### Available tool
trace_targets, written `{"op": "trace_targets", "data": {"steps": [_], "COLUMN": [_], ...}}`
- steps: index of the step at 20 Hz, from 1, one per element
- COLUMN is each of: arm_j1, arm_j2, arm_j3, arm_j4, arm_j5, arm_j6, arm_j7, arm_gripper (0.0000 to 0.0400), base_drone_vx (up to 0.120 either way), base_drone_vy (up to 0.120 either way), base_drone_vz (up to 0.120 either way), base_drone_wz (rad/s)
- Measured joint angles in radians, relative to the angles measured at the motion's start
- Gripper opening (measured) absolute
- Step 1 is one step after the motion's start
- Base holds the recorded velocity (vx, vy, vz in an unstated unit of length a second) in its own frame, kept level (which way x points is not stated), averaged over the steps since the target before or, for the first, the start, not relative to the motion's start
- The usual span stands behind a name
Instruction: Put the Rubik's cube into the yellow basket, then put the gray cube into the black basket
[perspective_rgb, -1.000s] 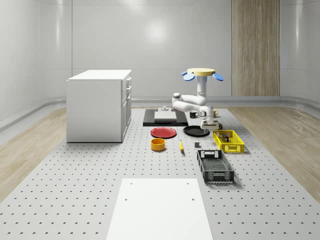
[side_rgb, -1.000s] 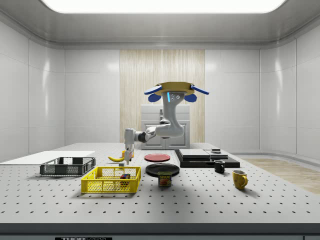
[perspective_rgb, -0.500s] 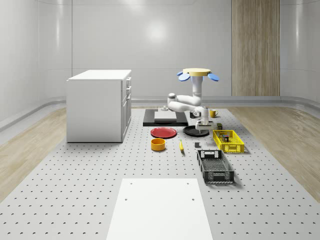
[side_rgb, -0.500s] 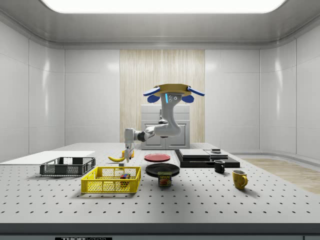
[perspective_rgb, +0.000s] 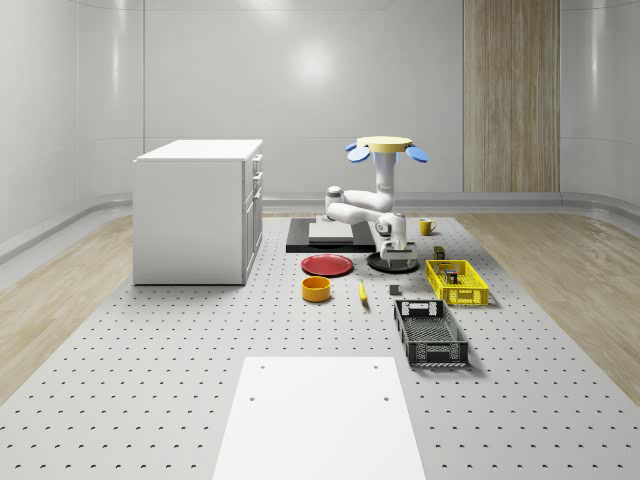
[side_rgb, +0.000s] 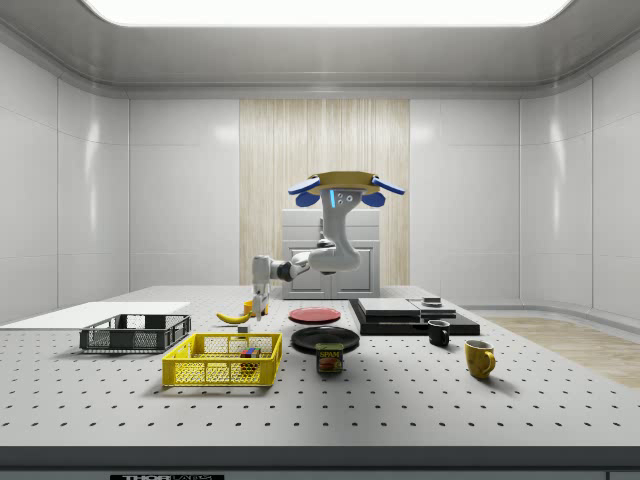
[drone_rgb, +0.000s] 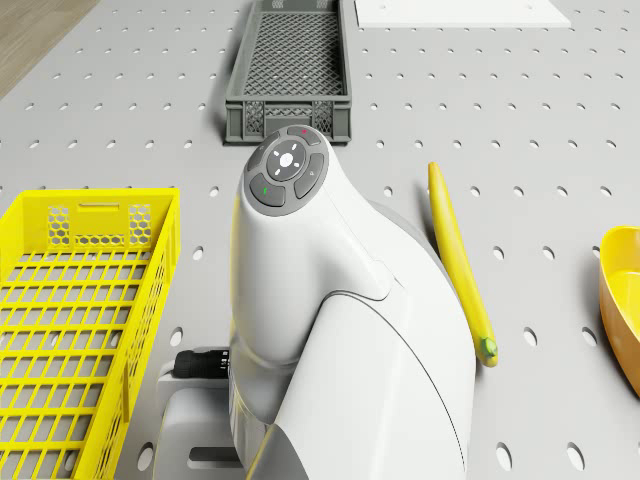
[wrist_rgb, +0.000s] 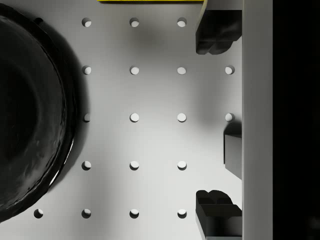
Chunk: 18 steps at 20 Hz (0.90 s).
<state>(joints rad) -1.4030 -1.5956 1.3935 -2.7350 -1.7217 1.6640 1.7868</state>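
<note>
Gripper (wrist_rgb: 218, 120) jaws spread wide (nothing between them), with the gray cube (wrist_rgb: 232, 155) beside them, near the black plate (wrist_rgb: 30, 115)

A matt grey metal-looking table (perspective_rgb: 150, 380), drilled with rows of small holes, carries a flat, matt white sheet (perspective_rgb: 318, 415). The yellow basket (perspective_rgb: 458, 283) and black basket (perspective_rgb: 430, 333) look like moulded plastic with open mesh walls; the yellow one is bright and slightly shiny. The robot's arm (drone_rgb: 340, 340) has a smooth, glossy white shell with a dark grey button pad. A black plate (wrist_rgb: 30, 115) shows a dull sheen along its rim. The red plate (perspective_rgb: 327, 265) and orange bowl (perspective_rgb: 316, 289) look smooth. A wall panel (perspective_rgb: 510, 95) has a pale wood grain; the floor (perspective_rgb: 60, 300) beside the table is wood-look too.
</note>
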Motion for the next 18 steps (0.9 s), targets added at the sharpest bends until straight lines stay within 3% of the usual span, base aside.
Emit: {"op": "trace_targets", "data": {"steps": [6, 9, 14, 18], "arm_j1": [0.0, 0.0, 0.0, 0.0], "arm_j2": [0.0, -0.001, -0.001, -0.001], "arm_j3": [0.0, 0.0, 0.0, 0.0], "arm_j4": [0.0, 0.0, 0.0, 0.0], "arm_j5": [0.0, 0.0, 0.0, 0.0], "arm_j6": [0.0, 0.0, 0.001, 0.001], "arm_j7": [0.0, 0.0, 0.0, 0.0], "arm_gripper": [0.04, 0.04, 0.04, 0.04], "base_drone_vx": [0.0, 0.12, 0.12, 0.09], "base_drone_vy": [-0.093, 0.0, 0.0, -0.04], "base_drone_vz": [0.0, 0.0, -0.112, 0.0], "base_drone_wz": [0.0, 0.0, 0.0, 0.0]}}
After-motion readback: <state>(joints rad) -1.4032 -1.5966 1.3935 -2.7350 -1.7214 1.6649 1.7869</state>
